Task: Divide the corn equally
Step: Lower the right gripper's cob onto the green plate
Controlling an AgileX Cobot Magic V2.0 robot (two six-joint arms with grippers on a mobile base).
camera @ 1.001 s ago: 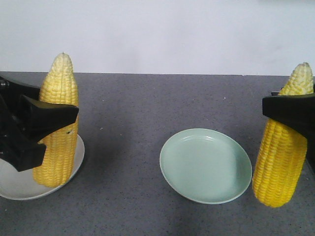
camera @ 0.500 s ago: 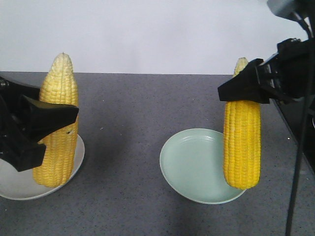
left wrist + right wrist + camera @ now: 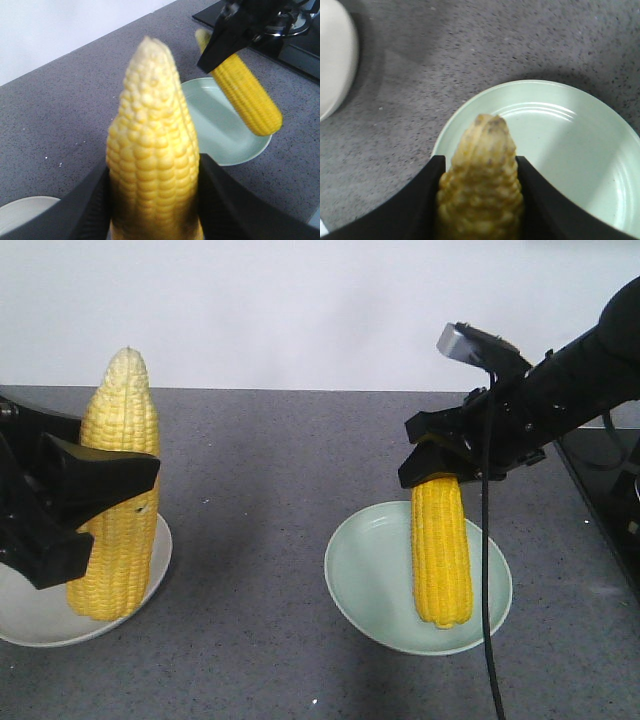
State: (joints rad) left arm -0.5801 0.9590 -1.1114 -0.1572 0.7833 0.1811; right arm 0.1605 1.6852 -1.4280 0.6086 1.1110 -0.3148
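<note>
Left gripper (image 3: 95, 505) sits at the far left of the grey countertop (image 3: 260, 490), jaws clamped on the left cob (image 3: 115, 490) about mid-length, one black finger on each side of it. That cob stands upright, pale tapered tip above the fingers, blunt end below them over the near edge of the white plate (image 3: 40, 615); can't tell whether the end touches the plate or hangs just clear. Left wrist view confirms the grip: the same cob (image 3: 152, 165) fills the frame with both fingers pressed against its sides, a sliver of white plate (image 3: 25, 212) beneath and to one side, green plate (image 3: 220, 130) beyond the tip. Bare counter separates the two plates, well apart. Moving right: the green plate (image 3: 380, 570) lies below the right gripper (image 3: 440, 462), which reaches in from the upper right on its black arm, a cable (image 3: 487, 570) hanging down in front. Its jaws are closed on the upper end of the right cob (image 3: 441, 555); the cob hangs down from the fingers roughly vertical, lower end over the right half of the green plate, and contact with the plate surface isn't clear from the front. Right wrist view looks down the cob (image 3: 480, 185) between the two fingers, its browned end uppermost, the green plate (image 3: 580, 145) directly beneath, white plate (image 3: 335, 55) off at the corner. A dark cooktop edge (image 3: 600, 500) runs along the counter past the right gripper.
</note>
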